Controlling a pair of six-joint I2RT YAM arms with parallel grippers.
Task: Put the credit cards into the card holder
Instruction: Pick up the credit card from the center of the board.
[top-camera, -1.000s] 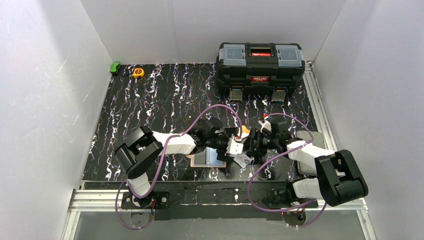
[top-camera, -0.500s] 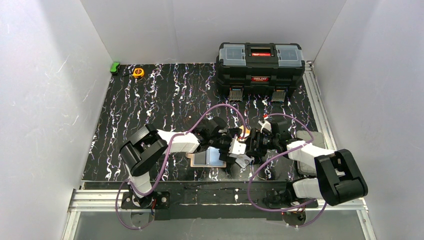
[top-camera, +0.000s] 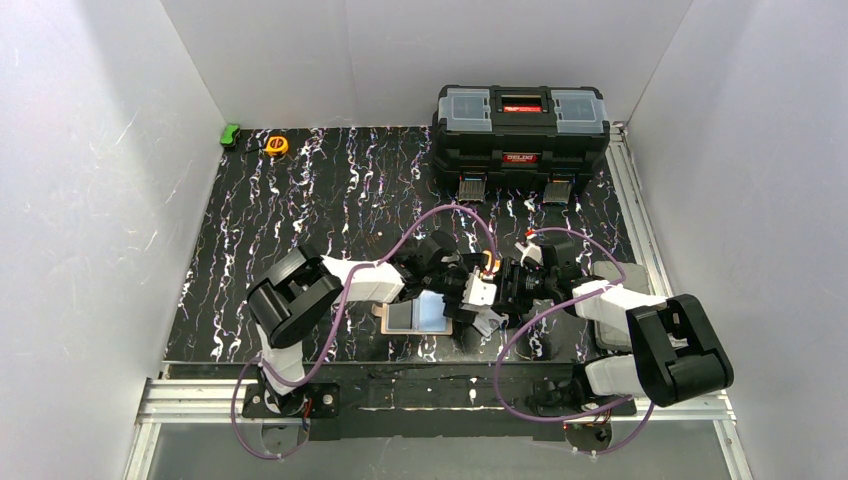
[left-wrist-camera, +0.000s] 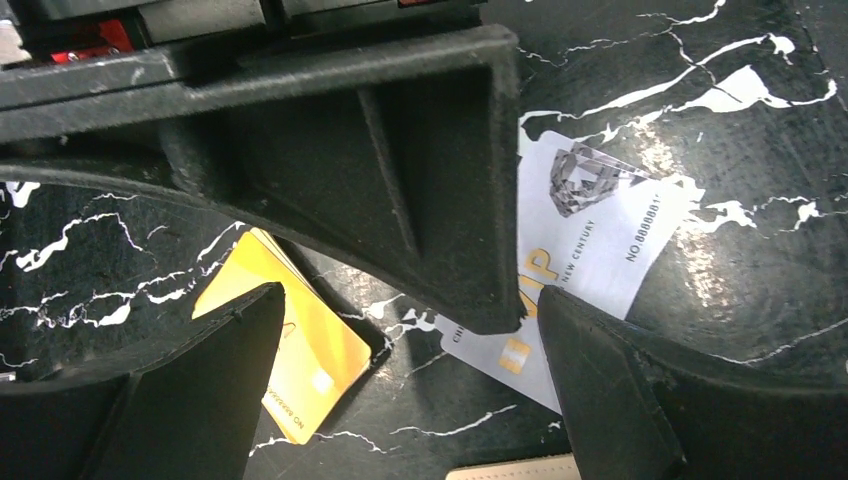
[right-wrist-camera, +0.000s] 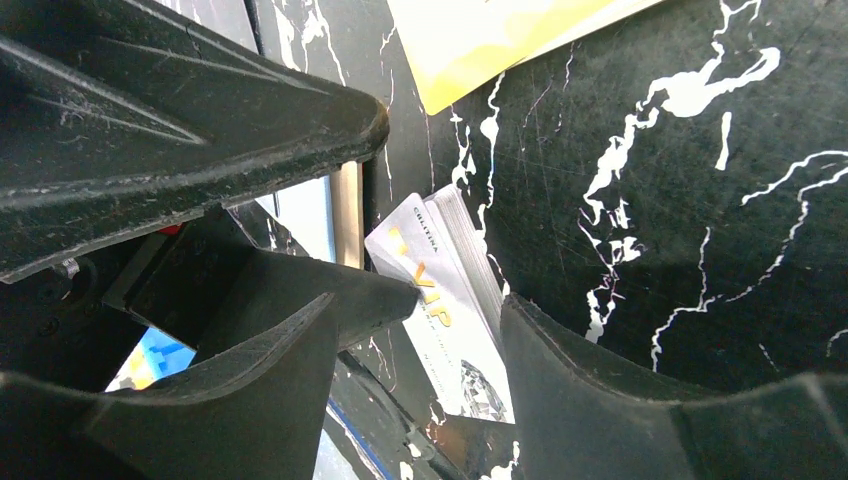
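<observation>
- The left gripper (left-wrist-camera: 408, 293) has its jaws spread wide and released, with nothing between them. The right gripper's (right-wrist-camera: 420, 300) jaws also stand apart and clasp nothing.
- The two grippers meet nose to nose. In the left wrist view one right-hand finger (left-wrist-camera: 400, 170) fills the upper half of the frame and hides much of the scene.
- The silver card (left-wrist-camera: 590, 230) is partly covered at its left end by that finger. Whether the tip presses on it or only hangs over it is hard to tell.
- The yellow card (left-wrist-camera: 300, 350) is covered along its left side by a left finger.
- The card holder (right-wrist-camera: 347, 215) shows in the left wrist view only as a tan strip. In the top view it lies open just left of the jaws, near the lower centre of the frame, with the light blue card (top-camera: 432, 310) on it.
- In the right wrist view the silver card lies in the gap between the right jaws, and the yellow one sits at the top edge.
- The desk (top-camera: 300, 220) is black with white marbled streaks. White walls (top-camera: 90, 200) enclose it, and a black toolbox (top-camera: 520, 125) stands at the upper right.
</observation>
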